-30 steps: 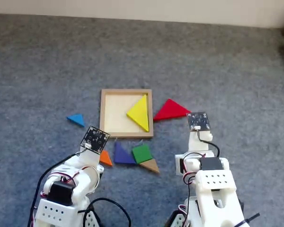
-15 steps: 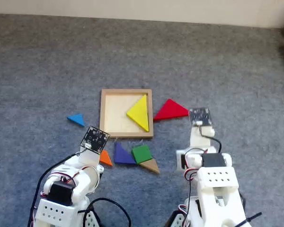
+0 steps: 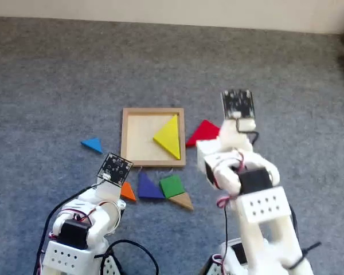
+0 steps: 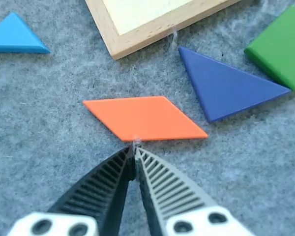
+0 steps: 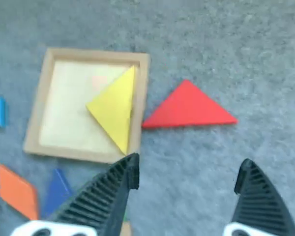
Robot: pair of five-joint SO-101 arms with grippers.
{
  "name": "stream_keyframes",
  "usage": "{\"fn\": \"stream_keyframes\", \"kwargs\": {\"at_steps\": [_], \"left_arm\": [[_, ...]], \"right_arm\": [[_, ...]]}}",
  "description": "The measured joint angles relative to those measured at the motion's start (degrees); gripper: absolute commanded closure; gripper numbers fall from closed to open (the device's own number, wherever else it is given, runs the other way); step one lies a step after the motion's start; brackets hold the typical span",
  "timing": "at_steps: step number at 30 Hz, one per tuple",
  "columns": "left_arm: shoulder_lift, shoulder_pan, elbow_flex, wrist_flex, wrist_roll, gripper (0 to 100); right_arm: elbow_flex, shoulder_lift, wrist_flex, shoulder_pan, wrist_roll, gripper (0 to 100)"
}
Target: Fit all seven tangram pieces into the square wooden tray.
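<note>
1. The tray (image 3: 124,137) lies mid-table on the grey mat (image 3: 275,63). The yellow triangle (image 3: 169,137) is already seated against its right wall, which leaves the left half bare for the other pieces.
2. The red triangle (image 5: 189,107) lies on the mat just right of the tray, its long edge towards the near side. As the other big triangle, it is probably the next piece to go in.
3. The right gripper (image 5: 189,169) hangs over the mat just near of the red triangle with its jaws wide apart and empty, apparently lined up to take it.
4. The left gripper (image 4: 135,150) rests low with its jaws pressed together on nothing, its tips just near of the orange piece (image 4: 145,118). It looks parked.
5. The blue triangle (image 3: 92,144) sits left of the tray. The purple triangle (image 3: 149,187), green square (image 3: 172,185) and tan triangle (image 3: 182,200) cluster near of it.
6. Compared with a second ago, the right arm has swung up and towards the far side, and now covers part of the red triangle from above. The left arm and all the pieces are where they were.
</note>
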Motion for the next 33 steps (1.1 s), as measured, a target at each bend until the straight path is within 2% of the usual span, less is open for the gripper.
{"fn": "stream_keyframes", "kwargs": {"at_steps": [6,11,17,24,31,33], "left_arm": [[0.0,0.0,0.0,0.0,0.0,99],[0.0,0.0,0.0,0.0,0.0,99],[0.0,0.0,0.0,0.0,0.0,99],[0.0,0.0,0.0,0.0,0.0,99],[0.0,0.0,0.0,0.0,0.0,99],[0.0,0.0,0.0,0.0,0.0,99]], "right_arm": [[-15.3,21.2,-0.5,0.0,-5.7,69.1],[-25.4,39.9,-6.1,-0.1,-6.6,69.1],[-34.5,55.7,-10.1,0.0,-6.7,69.1],[-42.1,67.6,-10.9,1.6,-6.7,69.1],[-44.6,73.4,-11.1,3.9,-6.7,69.1],[-44.7,73.4,-9.3,3.9,-3.6,69.1]]}}
